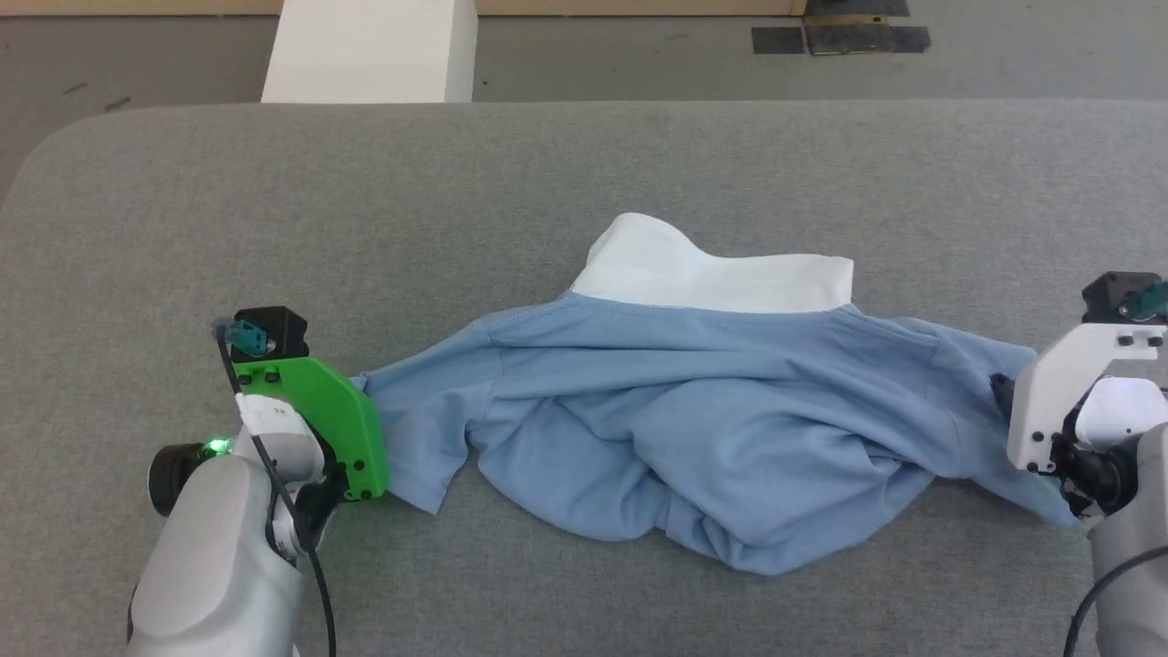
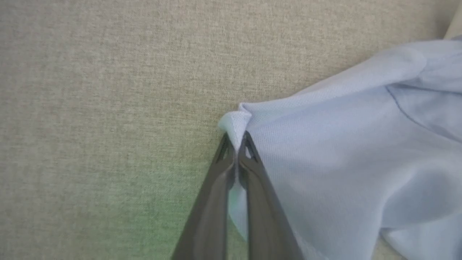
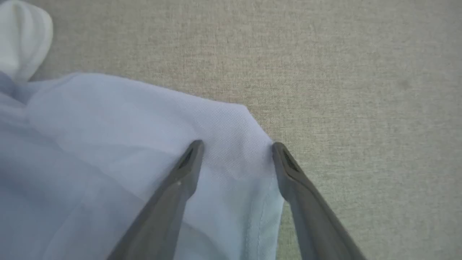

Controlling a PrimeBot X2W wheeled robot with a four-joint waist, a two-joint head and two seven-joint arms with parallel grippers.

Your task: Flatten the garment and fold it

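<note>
One light blue soft-fabric T-shirt [image 1: 684, 429] lies crumpled across the middle of one grey cloth-covered table [image 1: 547, 164], reaching between two grippers. At the left, the left gripper [image 2: 236, 139], under its green housing [image 1: 319, 411], has its two dark fingers [image 2: 213, 202] clenched on a small corner of the blue sleeve edge, and the pinched fold pokes out past the tips. Toward the middle the shirt bunches in loose folds, with one white panel [image 1: 712, 274] showing along its far edge. At the right, the right gripper [image 3: 237, 145] has its two fingers spread apart, straddling the shirt's corner with the cloth lying between them, unclamped. One white block [image 1: 370, 50] stands on the floor beyond the table's far edge, toward the left.
</note>
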